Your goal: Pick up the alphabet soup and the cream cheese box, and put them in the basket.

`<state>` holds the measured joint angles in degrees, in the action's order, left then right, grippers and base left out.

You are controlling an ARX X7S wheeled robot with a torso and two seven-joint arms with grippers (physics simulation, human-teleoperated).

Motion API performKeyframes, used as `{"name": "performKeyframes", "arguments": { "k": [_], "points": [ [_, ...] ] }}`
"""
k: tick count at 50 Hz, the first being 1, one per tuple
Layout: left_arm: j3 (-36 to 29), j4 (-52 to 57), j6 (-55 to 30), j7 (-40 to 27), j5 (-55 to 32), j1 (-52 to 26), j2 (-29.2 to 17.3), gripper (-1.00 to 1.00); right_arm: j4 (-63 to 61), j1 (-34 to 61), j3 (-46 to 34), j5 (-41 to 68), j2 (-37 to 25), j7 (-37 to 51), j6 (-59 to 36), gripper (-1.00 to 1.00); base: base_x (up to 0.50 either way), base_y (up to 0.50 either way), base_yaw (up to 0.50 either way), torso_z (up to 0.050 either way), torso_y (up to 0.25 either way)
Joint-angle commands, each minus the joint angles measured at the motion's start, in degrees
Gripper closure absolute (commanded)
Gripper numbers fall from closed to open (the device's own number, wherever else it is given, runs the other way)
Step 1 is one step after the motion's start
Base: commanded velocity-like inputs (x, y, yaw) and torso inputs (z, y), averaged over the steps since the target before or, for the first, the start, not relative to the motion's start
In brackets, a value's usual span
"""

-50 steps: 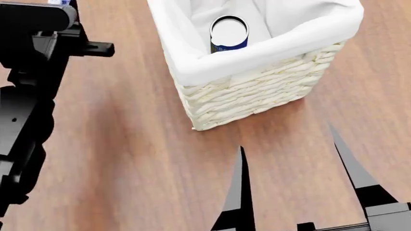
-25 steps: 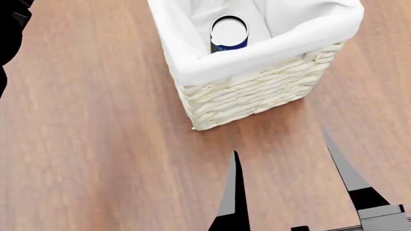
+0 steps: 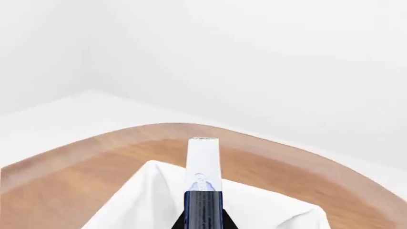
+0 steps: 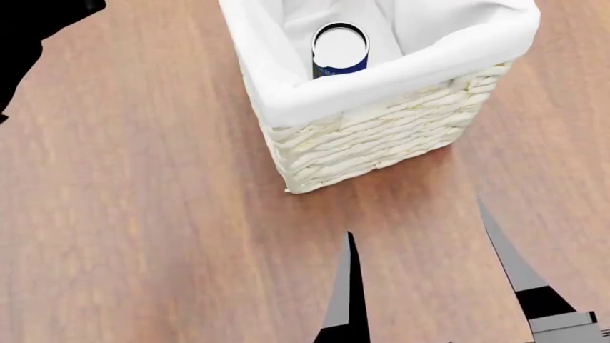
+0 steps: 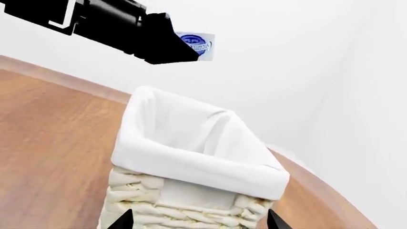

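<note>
Wicker basket (image 4: 381, 136) holds alphabet soup (image 4: 341, 48); left gripper (image 5: 167, 45) clamps cream cheese box (image 5: 196, 45); right gripper (image 4: 424, 279) apart.

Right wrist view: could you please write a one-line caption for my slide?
The left gripper holds the cream cheese box above the cloth-lined basket on the wooden table.

Head view looks steeply down; both wrist views face level, sharing the basket (image 4: 381, 107).
</note>
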<state>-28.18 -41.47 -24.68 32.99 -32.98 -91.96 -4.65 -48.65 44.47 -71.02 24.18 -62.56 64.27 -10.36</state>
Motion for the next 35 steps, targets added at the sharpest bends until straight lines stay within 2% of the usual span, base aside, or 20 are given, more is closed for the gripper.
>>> {"name": "performKeyframes", "arguments": {
  "k": [1,19,35],
  "points": [
    [-1.5,-9.3,0.7,6.8,-2.0,-2.6,2.3,1.00,-0.1,-0.3,0.0,-0.1,0.1,0.3,-0.2,-1.00,0.00,0.00,0.00,0.000,0.000],
    [-4.6,-5.5,0.0,6.2,-2.1,1.5,1.5,1.00,0.6,-1.5,-0.1,-0.9,-0.3,0.4,1.3,-1.00,0.00,0.00,0.00,0.000,0.001],
    [-5.7,-5.0,-0.3,6.1,-2.9,1.9,1.3,1.00,0.8,-1.5,0.2,-0.3,-0.1,0.2,1.4,-1.00,0.00,0.00,0.00,0.000,0.001]
  ]
}}
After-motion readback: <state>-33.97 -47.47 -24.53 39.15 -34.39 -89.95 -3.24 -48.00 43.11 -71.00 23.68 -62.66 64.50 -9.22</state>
